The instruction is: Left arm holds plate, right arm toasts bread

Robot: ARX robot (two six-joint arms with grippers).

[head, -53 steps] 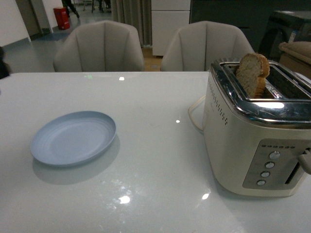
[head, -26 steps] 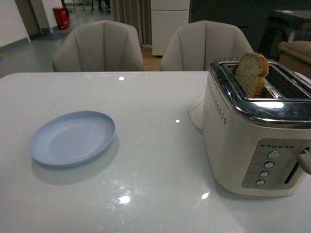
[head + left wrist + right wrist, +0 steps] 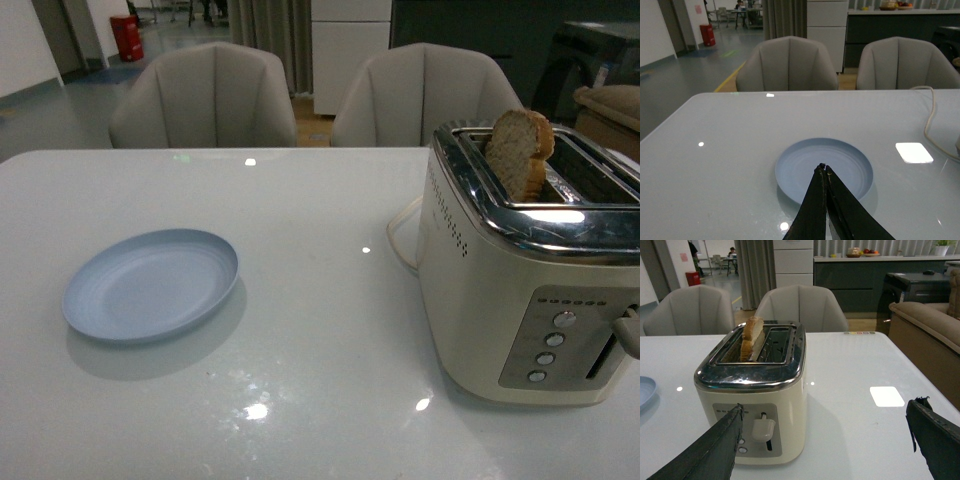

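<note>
Nothing much moved since 1 s ago: plate point(image 3: 151, 284) shifted a hair, dark blur at frame edge gone. Task barely begun by the look of it.

Front: plate flat on table point(image 3: 320, 330), well left of toaster point(image 3: 530, 270); bread point(image 3: 520, 152) upright in near slot, sticking out. No arms visible.

Left wrist: left gripper point(image 3: 824, 172) clenched on nothing, hovering at plate's near rim, plate not held.

Right wrist: right gripper point(image 3: 822, 442) spread wide, facing toaster front, lever point(image 3: 763, 428) between fingers' line, not touching.
</note>
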